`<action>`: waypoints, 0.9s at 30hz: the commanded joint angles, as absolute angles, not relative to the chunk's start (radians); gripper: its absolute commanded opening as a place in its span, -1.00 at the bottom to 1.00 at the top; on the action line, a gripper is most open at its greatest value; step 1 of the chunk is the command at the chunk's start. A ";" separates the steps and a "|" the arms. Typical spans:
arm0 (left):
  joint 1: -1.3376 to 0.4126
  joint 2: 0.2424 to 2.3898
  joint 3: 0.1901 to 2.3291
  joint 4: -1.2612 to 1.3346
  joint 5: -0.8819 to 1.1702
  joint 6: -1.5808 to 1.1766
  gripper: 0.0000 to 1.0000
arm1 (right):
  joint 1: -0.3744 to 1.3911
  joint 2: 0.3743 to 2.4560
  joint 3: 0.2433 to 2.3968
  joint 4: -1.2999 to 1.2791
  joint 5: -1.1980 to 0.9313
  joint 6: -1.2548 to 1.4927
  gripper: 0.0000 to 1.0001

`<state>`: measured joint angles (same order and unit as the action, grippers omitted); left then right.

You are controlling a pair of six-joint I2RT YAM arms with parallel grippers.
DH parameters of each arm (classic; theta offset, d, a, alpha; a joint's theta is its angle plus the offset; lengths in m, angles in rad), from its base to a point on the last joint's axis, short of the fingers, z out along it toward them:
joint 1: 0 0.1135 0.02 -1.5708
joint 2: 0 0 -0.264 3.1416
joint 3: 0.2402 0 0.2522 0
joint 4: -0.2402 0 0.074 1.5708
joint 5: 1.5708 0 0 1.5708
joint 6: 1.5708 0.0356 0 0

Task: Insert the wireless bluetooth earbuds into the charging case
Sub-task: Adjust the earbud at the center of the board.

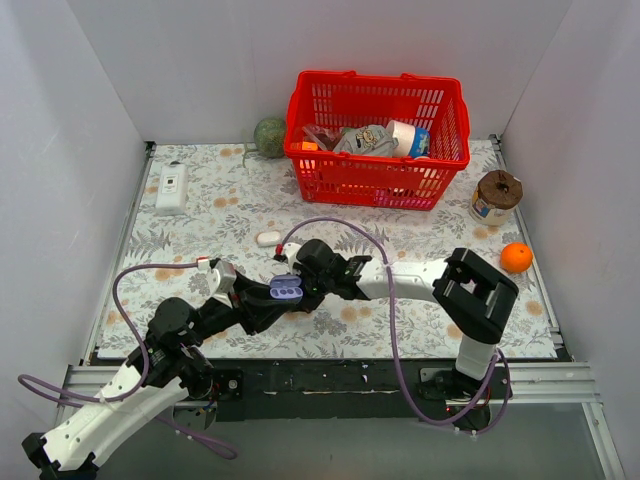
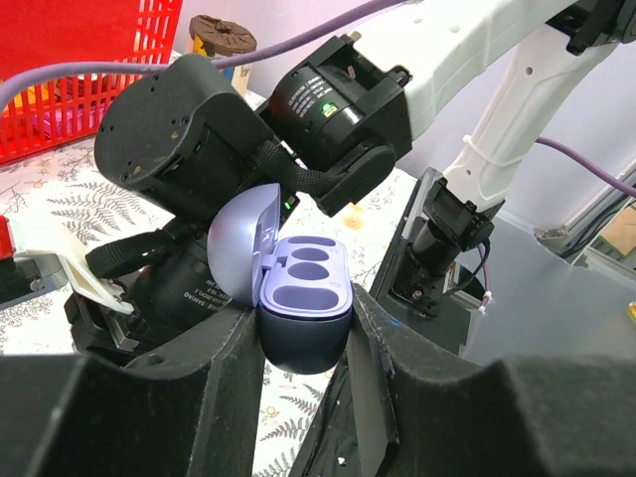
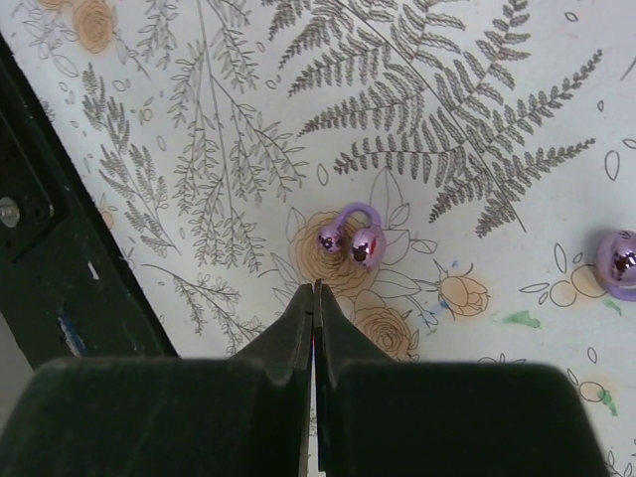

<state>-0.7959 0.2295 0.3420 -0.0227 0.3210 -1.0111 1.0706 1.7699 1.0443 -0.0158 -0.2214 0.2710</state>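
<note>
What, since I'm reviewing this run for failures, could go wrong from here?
The right end effector is shut and empty by the nearer earbud; that glossy bud may skid when grasped.
The other earbud, at the wrist view's edge, could get nudged.
The left end effector pinches the open charging case low; pressing a bud in may tilt it.

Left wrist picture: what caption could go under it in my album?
Left fingers grip the open purple case, both sockets empty, right arm close behind.

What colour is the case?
The case is lavender, darker underneath; the left wrist view shows it best.
</note>
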 commanded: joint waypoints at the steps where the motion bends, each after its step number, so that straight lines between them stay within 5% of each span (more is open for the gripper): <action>1: -0.799 0.209 0.367 -0.014 0.313 -1.017 -1.00 | 1.066 1.799 1.040 0.012 -0.175 0.279 -0.97; 27: -0.799 0.218 0.367 -0.015 0.307 -1.009 -1.00 | 1.000 1.973 1.255 -0.094 -0.163 0.138 -0.91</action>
